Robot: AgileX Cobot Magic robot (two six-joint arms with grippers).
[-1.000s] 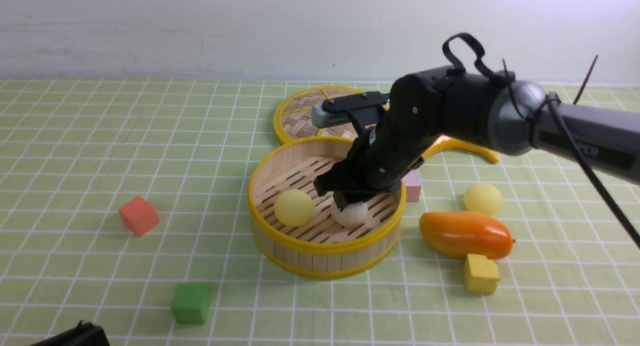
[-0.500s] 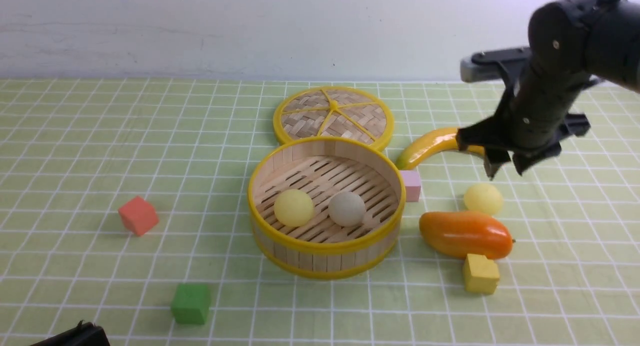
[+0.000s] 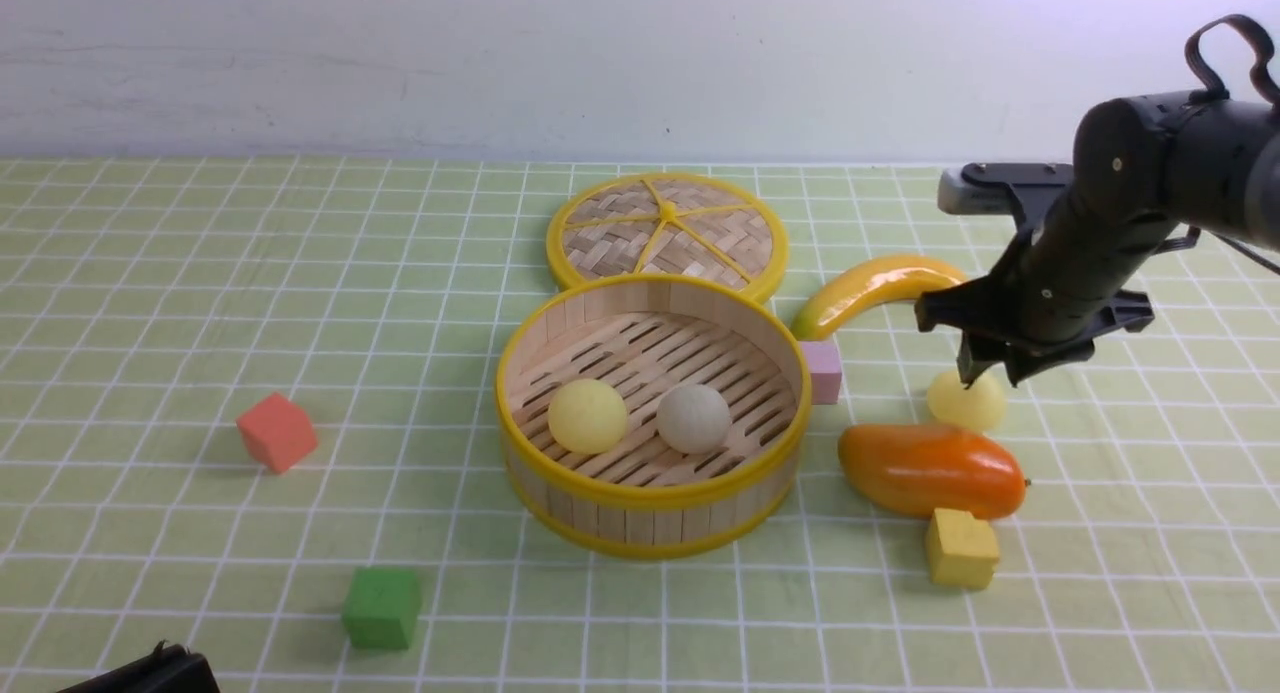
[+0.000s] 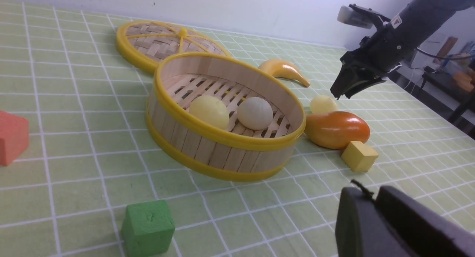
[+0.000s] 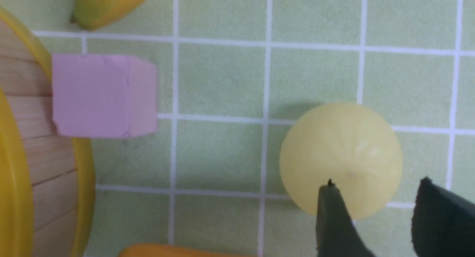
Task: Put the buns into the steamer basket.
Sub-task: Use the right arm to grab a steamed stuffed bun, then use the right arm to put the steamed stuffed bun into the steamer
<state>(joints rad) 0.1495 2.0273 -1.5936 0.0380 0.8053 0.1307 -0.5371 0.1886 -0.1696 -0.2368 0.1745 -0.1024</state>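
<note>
Hovering with its jaws slightly spread and nothing between them, the right gripper (image 3: pixel 988 378) points down at the loose bun (image 3: pixel 966 403). This bun rests on the checked cloth (image 3: pixel 200 303) directly beneath the fingertips (image 5: pixel 330 220); contact cannot be confirmed. It is a round, matt, pale yellow ball, and the right wrist view shows faint creases radiating from its crown.

The steamer basket (image 3: pixel 650 493), with slat walls and yellow rims, stands well to the left of the gripper. It holds a yellow bun (image 3: pixel 587 415) and an off-white bun (image 3: pixel 693 418) side by side on its slatted floor. The pink cube (image 3: pixel 824 371) lies between the gripper and the basket, against the basket wall. The mango (image 3: pixel 930 469) lies just below and nearer the robot than the gripper.

One second ago the gripper stood inside the basket over the off-white bun. Half a second ago it hung higher above the loose bun; it has since descended. Both buns in the basket are unmoved.

The left gripper (image 4: pixel 389 227) shows only in part: it is shut and still
</note>
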